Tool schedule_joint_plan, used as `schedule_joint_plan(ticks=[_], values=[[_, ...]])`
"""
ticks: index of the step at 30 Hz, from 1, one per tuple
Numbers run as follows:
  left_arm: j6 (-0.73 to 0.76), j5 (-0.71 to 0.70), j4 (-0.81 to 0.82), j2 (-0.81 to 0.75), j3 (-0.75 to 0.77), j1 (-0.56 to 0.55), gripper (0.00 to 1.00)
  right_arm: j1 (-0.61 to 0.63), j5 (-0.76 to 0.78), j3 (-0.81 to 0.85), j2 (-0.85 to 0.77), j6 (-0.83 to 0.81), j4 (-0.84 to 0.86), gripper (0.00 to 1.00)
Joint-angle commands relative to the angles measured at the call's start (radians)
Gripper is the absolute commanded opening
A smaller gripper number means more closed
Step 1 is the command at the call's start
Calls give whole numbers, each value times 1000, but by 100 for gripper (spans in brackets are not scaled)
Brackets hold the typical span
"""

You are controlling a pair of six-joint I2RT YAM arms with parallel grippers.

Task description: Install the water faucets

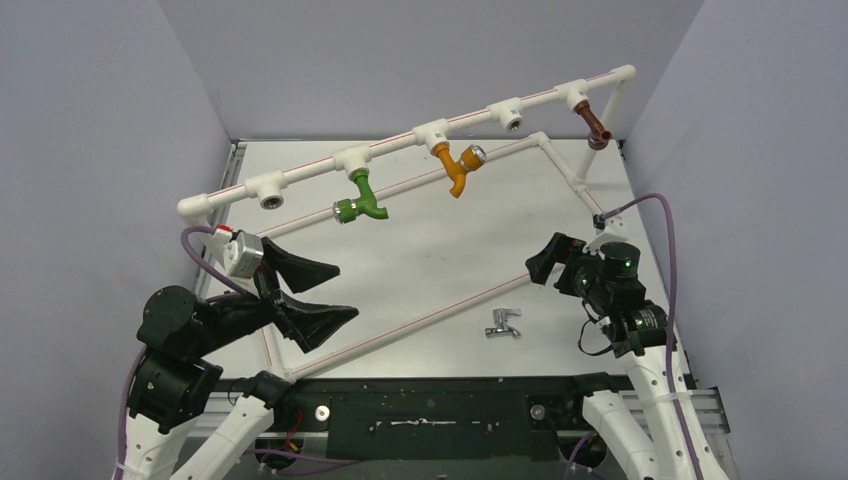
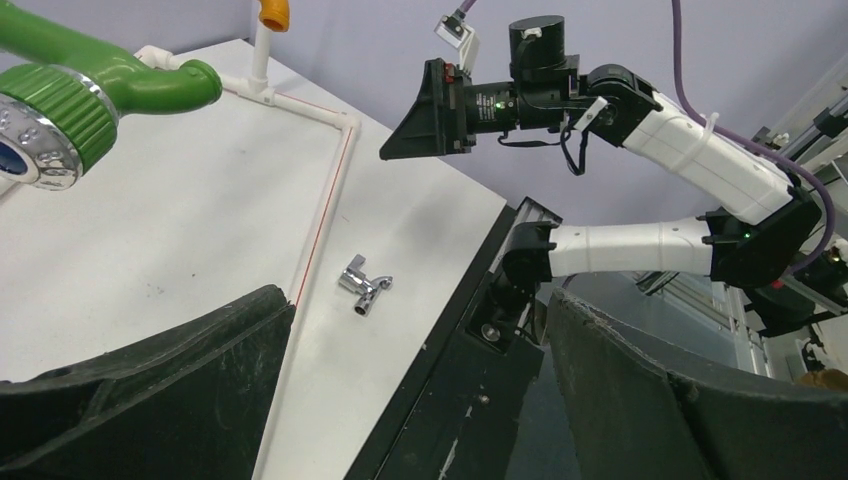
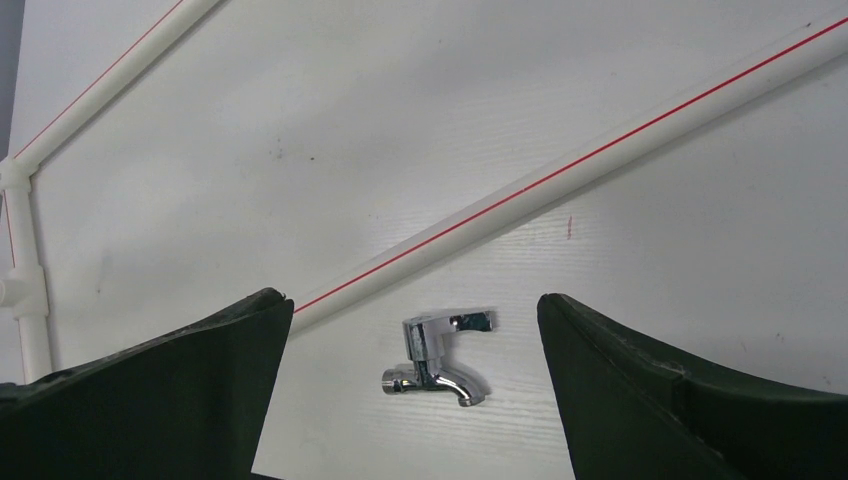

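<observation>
Top external view: at the lower left, the left gripper (image 1: 346, 290) hangs over the table (image 1: 430, 250) with its two black fingers wide apart and nothing between them. To the right, on the raised white pipe (image 1: 395, 143) that crosses the upper part, a green tap (image 1: 368, 198) and then an orange tap (image 1: 458, 172) hang from their fittings. Lower, right of center, the chrome water faucet (image 1: 504, 323) lies on the table, near the low red-striped pipe (image 1: 420, 321) and near the front edge. Right of it is the right gripper (image 1: 545, 262). In the right wrist view its fingers (image 3: 180, 390) are apart, and the faucet (image 3: 440, 360) shows in the gap between them, not touched. A brown tap (image 1: 597, 128) sits at the upper right.
</observation>
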Motion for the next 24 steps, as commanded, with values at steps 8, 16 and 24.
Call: schedule_joint_plan(ticks=[8, 16, 24], values=[[29, -29, -25, -19, -29, -11, 97, 148, 120, -49, 24, 103, 8, 95], [46, -15, -24, 9, -52, -11, 97, 403, 367, -98, 124, 233, 68, 91], [78, -8, -60, 34, -41, -11, 97, 584, 513, -123, 322, 312, 136, 86]])
